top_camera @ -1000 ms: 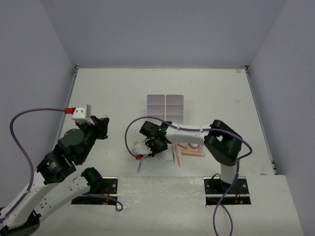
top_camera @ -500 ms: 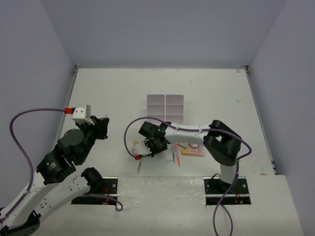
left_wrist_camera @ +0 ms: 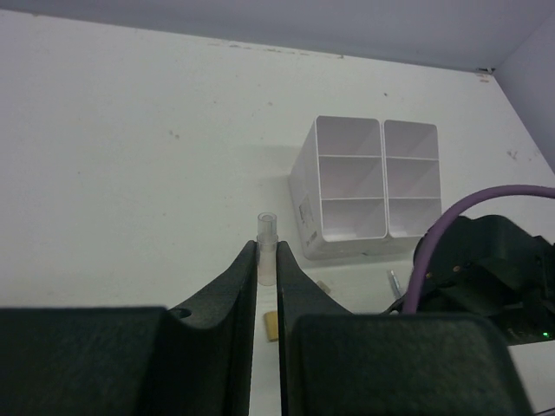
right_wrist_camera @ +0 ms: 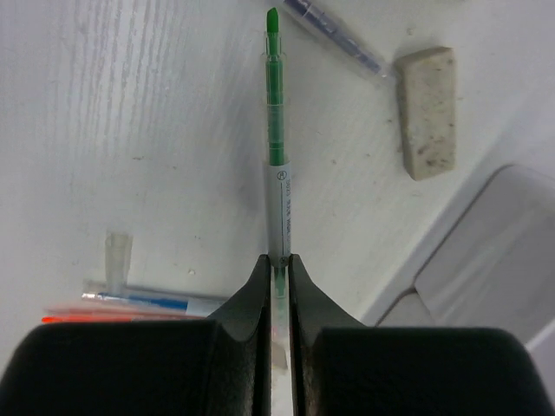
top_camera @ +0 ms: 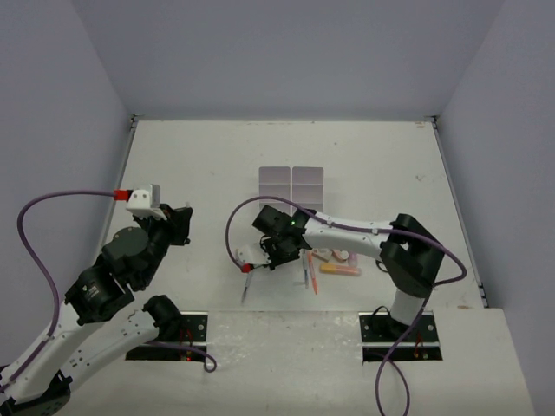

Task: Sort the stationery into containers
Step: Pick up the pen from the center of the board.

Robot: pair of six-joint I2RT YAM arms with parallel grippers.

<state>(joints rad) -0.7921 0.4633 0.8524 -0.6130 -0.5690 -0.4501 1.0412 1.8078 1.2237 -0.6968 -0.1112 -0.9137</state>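
My right gripper (top_camera: 270,258) (right_wrist_camera: 277,260) is low over the table in front of the white six-compartment organizer (top_camera: 292,186). It is shut on a white and green pen (right_wrist_camera: 277,165) that points away from the fingers. A grey pen (right_wrist_camera: 340,36) and a tan eraser (right_wrist_camera: 427,113) lie just past its tip. My left gripper (top_camera: 184,227) (left_wrist_camera: 266,253) is raised at the left and shut on a small clear cap (left_wrist_camera: 266,234). The organizer (left_wrist_camera: 368,186) stands ahead of it, its compartments looking empty. Orange and pink pens and erasers (top_camera: 334,263) lie right of the right gripper.
A thin grey pen (top_camera: 245,288) lies near the front edge. A loose clear cap (right_wrist_camera: 117,253) and a blue and white pen (right_wrist_camera: 156,301) lie left of the right fingers. A tan eraser (left_wrist_camera: 271,325) shows below the left fingers. Grey walls enclose the table.
The right arm's elbow has swung to the right, and its gripper has shifted slightly right and away with the pen. The left arm has not moved.
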